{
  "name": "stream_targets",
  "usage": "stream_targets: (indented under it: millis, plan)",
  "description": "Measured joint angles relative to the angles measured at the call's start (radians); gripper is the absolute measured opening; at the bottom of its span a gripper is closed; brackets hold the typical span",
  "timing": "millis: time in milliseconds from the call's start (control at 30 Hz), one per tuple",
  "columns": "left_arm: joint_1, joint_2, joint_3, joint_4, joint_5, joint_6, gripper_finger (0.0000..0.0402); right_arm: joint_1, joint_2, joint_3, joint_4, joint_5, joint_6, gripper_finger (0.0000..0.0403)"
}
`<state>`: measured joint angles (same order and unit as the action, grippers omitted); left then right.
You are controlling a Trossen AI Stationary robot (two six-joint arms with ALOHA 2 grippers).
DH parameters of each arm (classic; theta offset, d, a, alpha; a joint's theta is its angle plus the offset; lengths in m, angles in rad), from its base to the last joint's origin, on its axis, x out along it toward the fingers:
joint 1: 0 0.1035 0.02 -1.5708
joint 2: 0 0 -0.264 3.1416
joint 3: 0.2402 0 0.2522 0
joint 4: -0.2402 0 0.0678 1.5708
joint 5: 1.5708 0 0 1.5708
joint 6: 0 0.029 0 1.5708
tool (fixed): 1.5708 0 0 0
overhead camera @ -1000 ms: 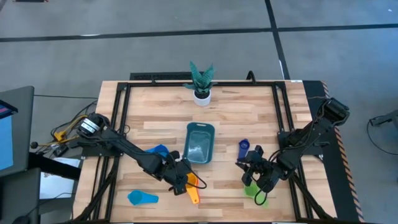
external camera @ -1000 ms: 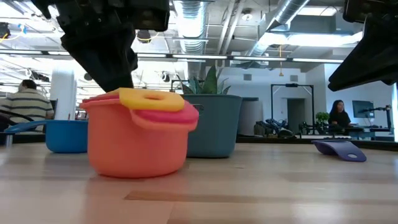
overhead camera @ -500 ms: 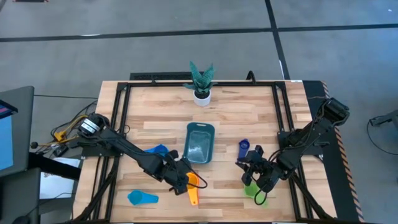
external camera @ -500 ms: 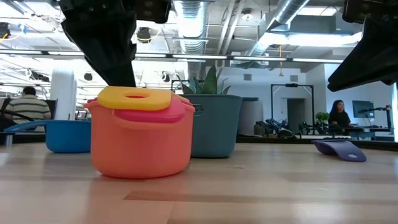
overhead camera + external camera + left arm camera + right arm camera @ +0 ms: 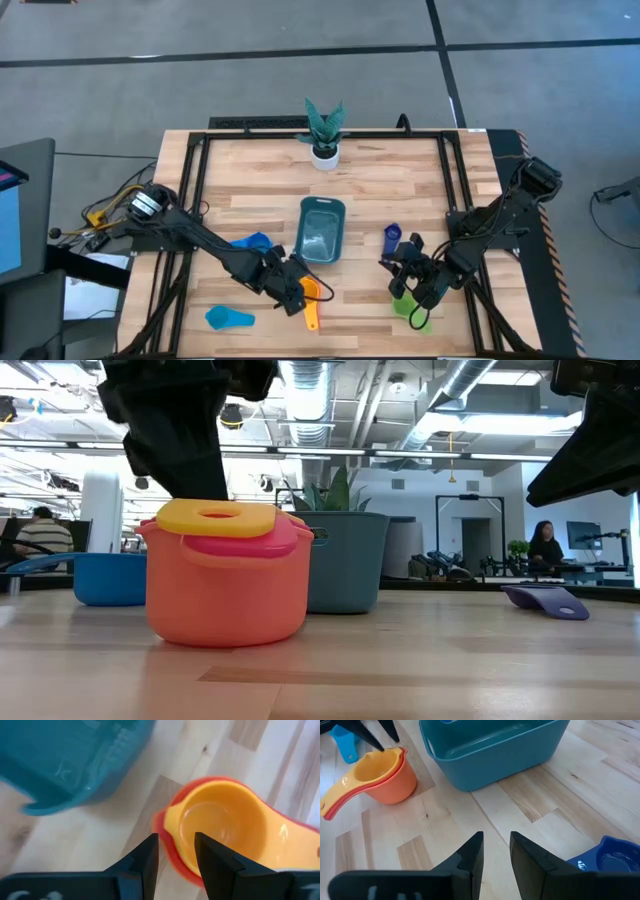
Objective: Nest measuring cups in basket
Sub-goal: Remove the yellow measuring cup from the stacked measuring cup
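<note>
Fingers (image 5: 145,857) of the left gripper (image 5: 175,857) stand slightly spread, empty, just above the nested yellow, red and orange cups (image 5: 312,294) on the surface (image 5: 250,200) near the basket (image 5: 322,230). The stack looks light, rigid and smooth; its stacked flat handles (image 5: 337,802) probably offer the surest hold. The right gripper (image 5: 495,852), likewise narrowly parted, hovers beside the green cup (image 5: 408,306).

place: robotics lab | evidence: exposed ceiling ducts (image 5: 330,380), seated person (image 5: 545,545) at distant workstations, concrete floor (image 5: 300,60)
</note>
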<state>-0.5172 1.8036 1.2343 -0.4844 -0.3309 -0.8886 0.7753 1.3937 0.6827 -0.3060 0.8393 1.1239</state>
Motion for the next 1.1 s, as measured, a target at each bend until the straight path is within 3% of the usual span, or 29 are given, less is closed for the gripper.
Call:
stream_targets:
  millis: [400,700,933,1100]
  plan:
    - [-0.014,0.038,0.0,0.02,-0.044,0.02,0.0107,-0.001,0.0,0.0,0.004,0.0,-0.007,0.0119]
    - [-0.011,0.038,-0.001,-0.001,-0.04,0.06,0.0012,-0.002,0.0,0.0,0.004,0.0,-0.007,0.0119]
    - [-0.005,0.038,-0.001,-0.003,-0.027,0.063,0.0029,-0.006,0.0,0.0,0.003,0.0,-0.007,0.0119]
    - [-0.004,0.038,0.024,-0.01,-0.016,0.101,0.0017,-0.006,0.0,0.0,0.003,0.0,-0.007,0.0119]
